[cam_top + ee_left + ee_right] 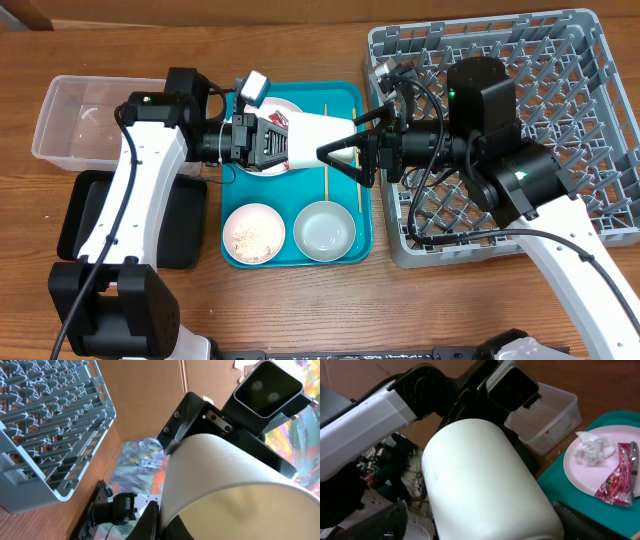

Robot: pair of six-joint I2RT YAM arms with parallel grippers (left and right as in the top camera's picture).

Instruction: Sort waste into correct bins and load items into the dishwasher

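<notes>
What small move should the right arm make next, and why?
Probably close the right gripper on the cup. The left gripper holds the cup sideways above the teal tray, and the right fingers stand open on either side of it, as the right wrist view shows. Once that grip is firm, the left gripper may let go, and the cup can go to the rack.

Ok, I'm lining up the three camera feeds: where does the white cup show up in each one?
Overhead: the white cup lies sideways mid-frame, above the teal tray.
Left wrist: it fills the lower right.
Right wrist: it fills the centre.
Landmark: the wooden table is in all three; the grey rack links overhead and left wrist, the clear tub links overhead and right wrist.
</notes>
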